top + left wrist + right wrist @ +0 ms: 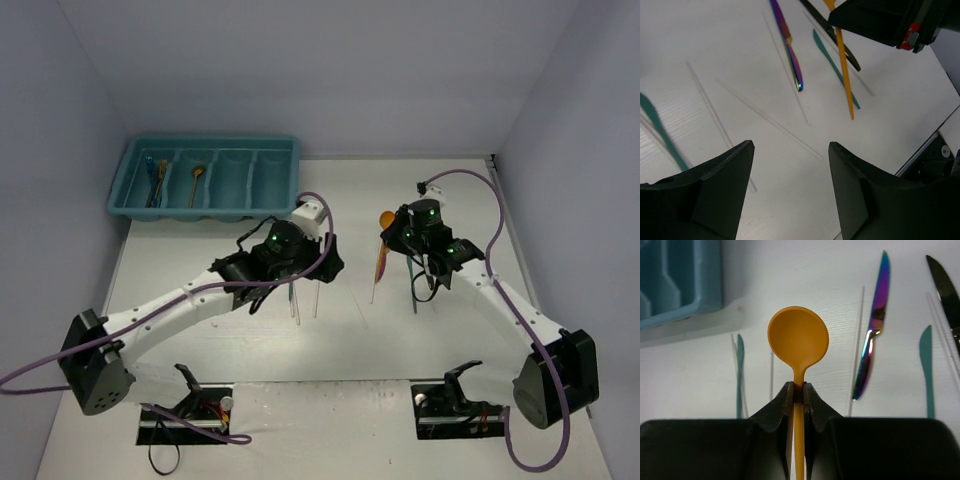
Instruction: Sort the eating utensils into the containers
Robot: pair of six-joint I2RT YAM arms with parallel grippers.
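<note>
Pinching the orange spoon (pixel 798 337) at its neck, the right gripper (pixel 798 390) may let it swivel; left gripper (pixel 790 147) gapes wide.

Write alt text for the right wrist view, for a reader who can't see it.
The right gripper is shut on the neck of an orange spoon, bowl pointing away, over a white table. Beyond it lie an iridescent knife, a black knife, two teal utensils, clear sticks and a corner of the teal tray.

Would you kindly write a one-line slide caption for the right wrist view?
Right gripper pinches an orange spoon by its neck, with a rainbow knife lying beyond.
</note>
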